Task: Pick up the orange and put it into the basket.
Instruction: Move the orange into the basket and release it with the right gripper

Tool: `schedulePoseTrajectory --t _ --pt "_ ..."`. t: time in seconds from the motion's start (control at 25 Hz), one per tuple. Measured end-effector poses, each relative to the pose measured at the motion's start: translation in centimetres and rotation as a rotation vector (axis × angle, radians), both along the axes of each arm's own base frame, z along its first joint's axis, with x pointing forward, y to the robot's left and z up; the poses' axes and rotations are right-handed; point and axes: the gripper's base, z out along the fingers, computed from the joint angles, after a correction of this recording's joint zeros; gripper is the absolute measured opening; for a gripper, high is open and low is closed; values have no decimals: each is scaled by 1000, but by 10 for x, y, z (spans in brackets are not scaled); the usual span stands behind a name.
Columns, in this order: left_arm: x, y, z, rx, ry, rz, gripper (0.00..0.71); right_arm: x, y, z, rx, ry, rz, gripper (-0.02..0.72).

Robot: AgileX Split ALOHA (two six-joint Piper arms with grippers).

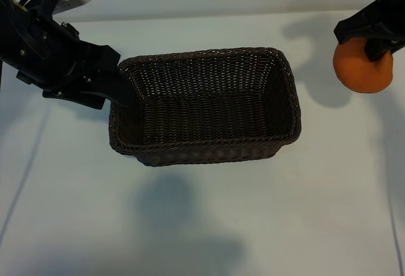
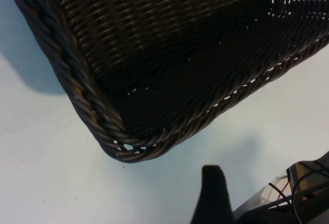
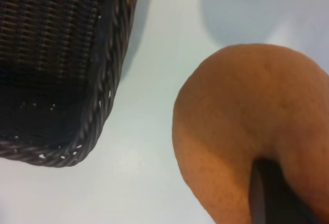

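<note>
right gripper [image 1: 373, 38] fingers clamping orange [image 1: 362, 67] aloft, right of basket [image 1: 278, 138] | left gripper [image 1: 117, 86] fingers standing apart at basket's left end | orange looking soft, matte, grippy – holding across widest girth seeming safest

We see a pale, smooth white surface [image 1: 202, 225] filling the exterior view from the near edge to the far edge. Directly on it rests one thing, the basket [image 1: 288, 86], a dark brown woven wicker rectangle with rounded corners and a braided rim, sitting upright near the middle and slightly toward the far side. Soft shadows fall on the surface near the basket's near wall and at the far right. In the left wrist view we see a rounded basket corner [image 2: 128, 149] meeting the surface [image 2: 51, 183]; in the right wrist view, another corner [image 3: 77, 152] on the bare surface [image 3: 149, 80].
</note>
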Motion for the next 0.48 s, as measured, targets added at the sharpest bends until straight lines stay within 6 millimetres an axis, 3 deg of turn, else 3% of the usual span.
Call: schedulePoseTrajectory --t 0.48 --pt "0 0 0 0 0 0 567 -2 14 1 96 10 12 82"
